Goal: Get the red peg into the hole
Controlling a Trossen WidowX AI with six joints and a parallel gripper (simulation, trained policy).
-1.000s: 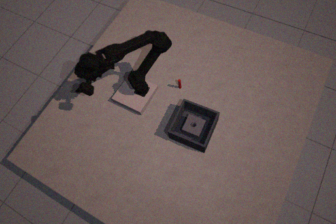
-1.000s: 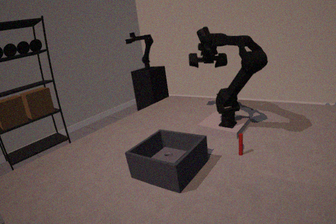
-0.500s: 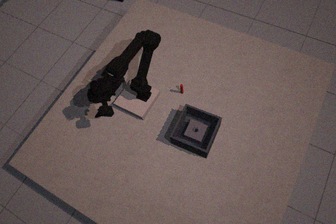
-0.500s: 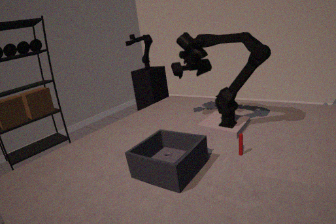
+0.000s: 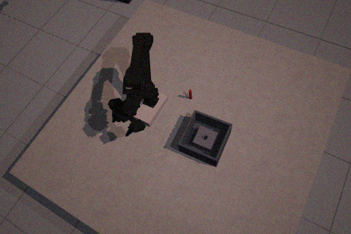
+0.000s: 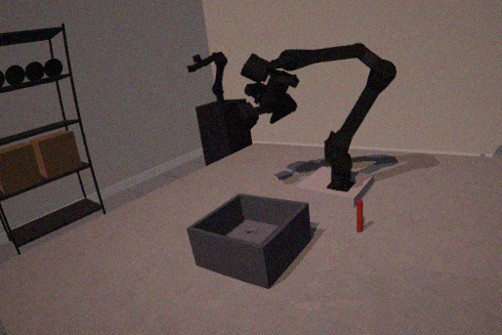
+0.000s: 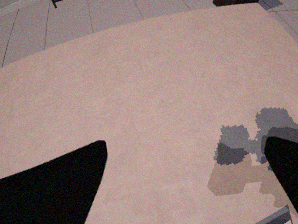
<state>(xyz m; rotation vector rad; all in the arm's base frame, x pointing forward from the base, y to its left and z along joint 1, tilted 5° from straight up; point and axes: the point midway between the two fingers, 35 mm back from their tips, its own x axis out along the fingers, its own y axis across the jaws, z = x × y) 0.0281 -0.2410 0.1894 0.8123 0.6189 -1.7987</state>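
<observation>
Peg, red and upright, [image 5: 190, 94] [image 6: 359, 216] stands on the pale tabletop [image 5: 259, 73] [image 6: 391, 275] [image 7: 150, 90], near the open grey box [image 5: 223, 144] [image 6: 230, 258] but outside it. We see our gripper [image 5: 121, 126] [image 6: 264, 115] [image 7: 188, 148] spread wide with nothing between its fingers, raised above the tabletop and well apart from the peg. Inside the box, we can see the plate [image 5: 212, 134] [image 6: 264, 229] with its hole unfilled.
</observation>
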